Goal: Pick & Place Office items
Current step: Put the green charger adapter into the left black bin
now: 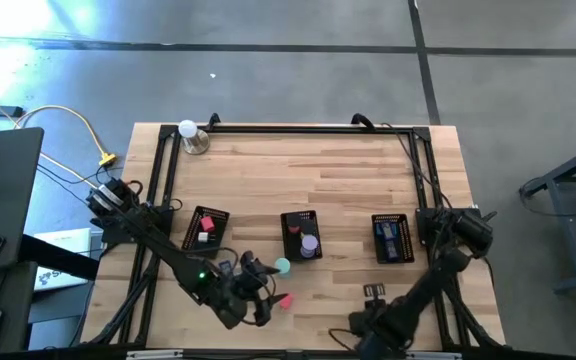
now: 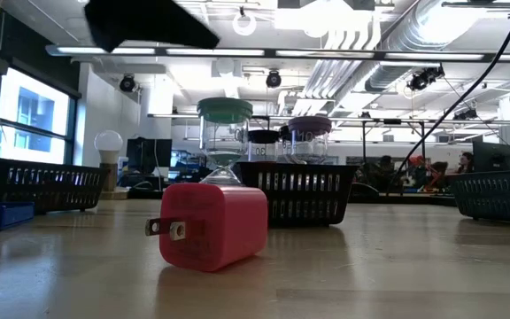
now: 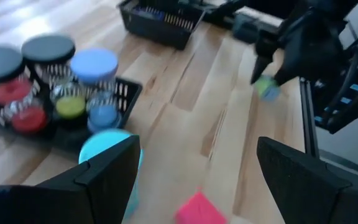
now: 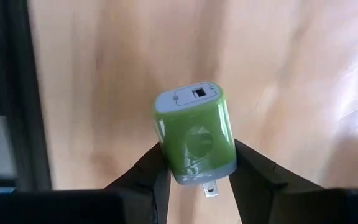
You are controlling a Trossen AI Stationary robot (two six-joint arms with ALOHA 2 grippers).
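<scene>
Item: my left gripper, fingers spread, over the front of the table.
- Below the gap: pink charger block, lying alone, bare wood all round it.
- Just behind: teal-capped sand timer, upright.
- Beyond that: middle mesh tray, crowded with capped sand timers.
- Flanks: left tray, right tray.

Item: my right gripper, pinching the green charger, at the front right edge.
- Back half of the table: open, save the white bulb in its far left corner.

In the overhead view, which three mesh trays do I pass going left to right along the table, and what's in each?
Tray with pink and white pieces → tray with a purple-capped sand timer and others, one red → tray with blue pieces.
</scene>
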